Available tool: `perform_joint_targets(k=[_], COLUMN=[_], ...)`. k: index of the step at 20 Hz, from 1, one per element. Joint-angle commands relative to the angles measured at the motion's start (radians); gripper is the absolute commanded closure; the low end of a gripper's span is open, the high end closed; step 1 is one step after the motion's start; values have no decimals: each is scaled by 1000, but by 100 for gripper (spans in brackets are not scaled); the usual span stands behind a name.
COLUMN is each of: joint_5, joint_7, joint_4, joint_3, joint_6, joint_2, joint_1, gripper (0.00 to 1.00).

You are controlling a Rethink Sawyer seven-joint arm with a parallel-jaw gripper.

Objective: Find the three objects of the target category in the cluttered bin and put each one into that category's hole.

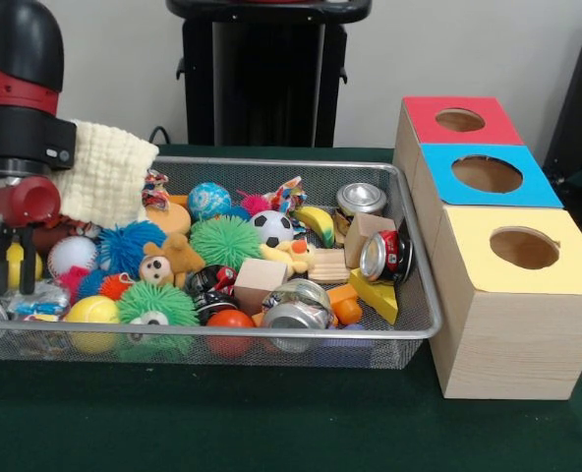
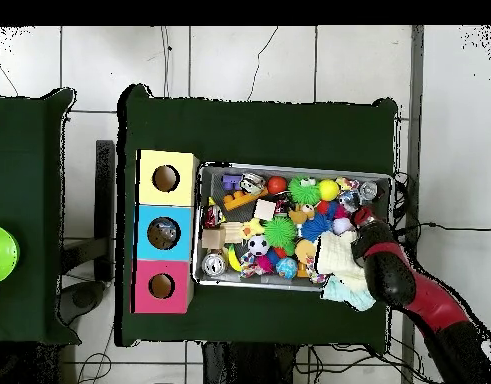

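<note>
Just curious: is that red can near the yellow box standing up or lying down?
Lying down: the red can rests on its side in the mesh bin, its silver end facing the camera.

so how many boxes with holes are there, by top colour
red-topped wooden box: 1
blue-topped wooden box: 1
yellow-topped wooden box: 1
total: 3

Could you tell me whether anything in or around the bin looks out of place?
Yes: a cream knitted cloth hangs over the wire bin's rim beside the robot arm, partly outside rather than lying inside. In the overhead view it spills past the bin's corner. Nothing else stands out.
</note>
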Motion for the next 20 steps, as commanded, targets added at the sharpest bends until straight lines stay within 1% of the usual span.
perform_joint_targets(k=[1,2,3,5,6,8,10,11,14,15,18,20], joint_5=[-29,-18,-33,-51,-48,-29,-25,-4,23,28,33,28], joint_7=[120,131,128,123,126,140,143,151,155,157,174,179], joint_4=[26,35,9,-24,-23,-3,-3,-1,3,11,41,47], joint_3=[42,22,24,33,29,15,-5,-34,-76,-79,-68,-62], joint_6=[-22,-42,-62,-75,-82,-102,-141,-169,-223,-230,-220,-217], joint_2=[-6,-26,16,60,57,26,16,6,-11,-21,-35,-36], joint_1=[22,40,39,37,42,53,68,88,119,120,108,102], gripper=[0,0,0,0,0,0,0,100,100,100,100,100])
